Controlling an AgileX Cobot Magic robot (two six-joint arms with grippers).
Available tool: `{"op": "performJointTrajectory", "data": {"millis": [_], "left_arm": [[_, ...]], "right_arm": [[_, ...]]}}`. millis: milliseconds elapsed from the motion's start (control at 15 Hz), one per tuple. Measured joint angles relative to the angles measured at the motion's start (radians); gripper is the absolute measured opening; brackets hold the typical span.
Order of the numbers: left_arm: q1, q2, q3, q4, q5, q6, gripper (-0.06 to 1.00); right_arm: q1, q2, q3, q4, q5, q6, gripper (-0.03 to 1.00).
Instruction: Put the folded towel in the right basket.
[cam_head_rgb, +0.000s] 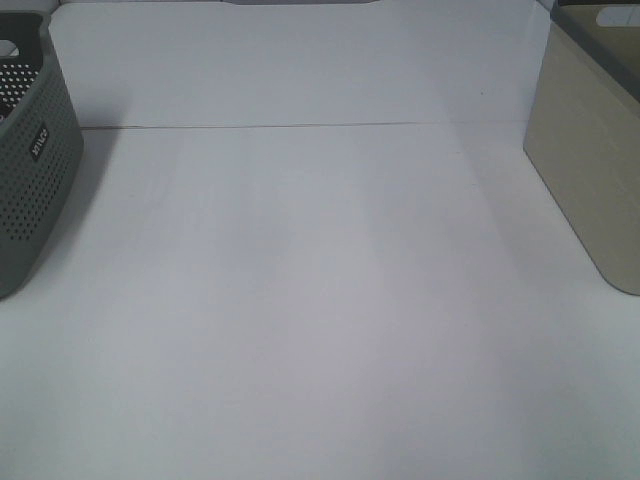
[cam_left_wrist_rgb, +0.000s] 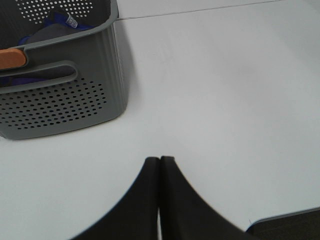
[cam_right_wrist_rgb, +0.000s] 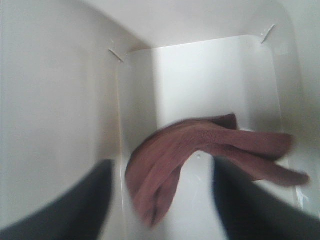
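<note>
The dark red towel (cam_right_wrist_rgb: 200, 145) lies loosely crumpled inside the right basket (cam_right_wrist_rgb: 60, 100), on its pale floor; it shows only in the blurred right wrist view. My right gripper (cam_right_wrist_rgb: 162, 170) is over the basket's inside, open, with one dark finger on each side of the towel and apart from it. From outside, the right basket (cam_head_rgb: 590, 160) is beige and stands at the table's right edge. My left gripper (cam_left_wrist_rgb: 160, 161) is shut and empty above the bare table. Neither arm shows in the exterior high view.
A grey perforated basket (cam_head_rgb: 30, 170) stands at the table's left edge. In the left wrist view this grey basket (cam_left_wrist_rgb: 75, 95) holds dark and blue cloth (cam_left_wrist_rgb: 55, 30). A white table (cam_head_rgb: 320, 300) lies between the two baskets.
</note>
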Motion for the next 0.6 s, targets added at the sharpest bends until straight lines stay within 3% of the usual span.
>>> {"op": "performJointTrajectory", "data": {"millis": [67, 200, 600], "left_arm": [[0.0, 0.0, 0.0, 0.0, 0.0, 0.0, 0.0], [0.0, 0.0, 0.0, 0.0, 0.0, 0.0, 0.0], [0.0, 0.0, 0.0, 0.0, 0.0, 0.0, 0.0]], "right_arm": [[0.0, -0.002, 0.0, -0.003, 0.0, 0.0, 0.91], [0.0, -0.026, 0.0, -0.004, 0.001, 0.013, 0.97], [0.007, -0.22, 0.021, 0.016, 0.001, 0.053, 0.98]]}}
